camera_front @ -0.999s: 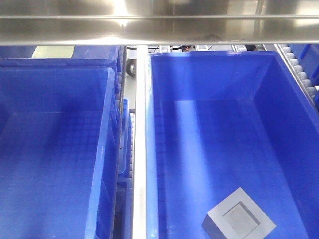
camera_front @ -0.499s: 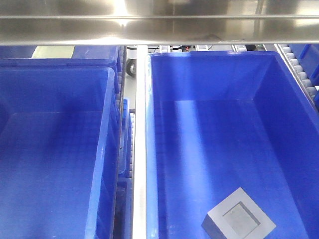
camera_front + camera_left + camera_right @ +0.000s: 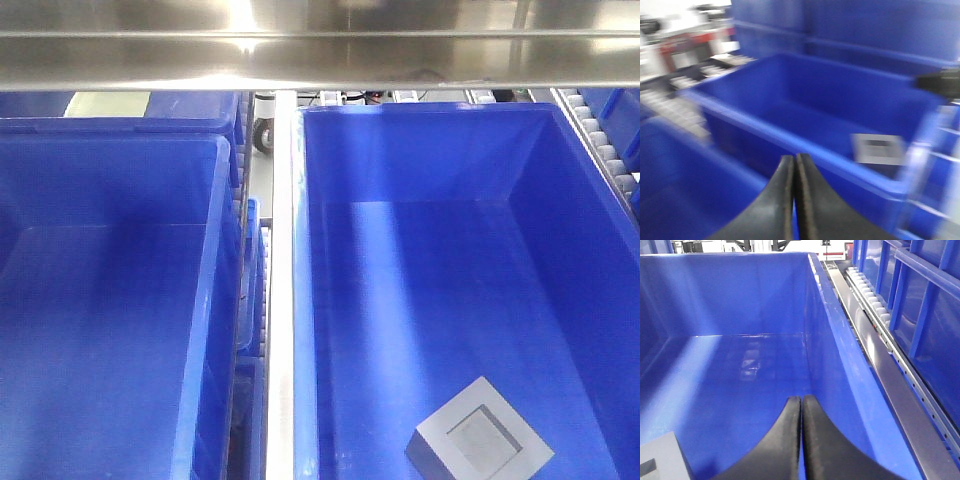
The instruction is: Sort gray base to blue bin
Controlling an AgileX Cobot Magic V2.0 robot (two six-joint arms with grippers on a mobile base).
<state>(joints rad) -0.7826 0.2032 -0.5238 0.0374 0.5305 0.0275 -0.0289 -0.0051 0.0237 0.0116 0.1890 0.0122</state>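
The gray base [image 3: 480, 440] lies recess-up on the floor of the right blue bin [image 3: 420, 150], near its front edge. It also appears blurred in the left wrist view [image 3: 878, 148] and at the lower left corner of the right wrist view [image 3: 660, 460]. My left gripper [image 3: 795, 159] is shut with nothing in it, hovering over the left side, apart from the base. Over the right bin's floor [image 3: 740, 380] my right gripper [image 3: 801, 399] is shut and empty, to the right of the base. Neither gripper shows in the front view.
A second blue bin [image 3: 215, 250] stands at the left, divided from the right one by a metal rail [image 3: 281, 300]. A steel beam [image 3: 320, 50] crosses the top. Roller track [image 3: 875, 310] and more blue crates [image 3: 930, 300] run along the right.
The shadow on the left bin's floor is still there. The gray base and the bins have not moved.
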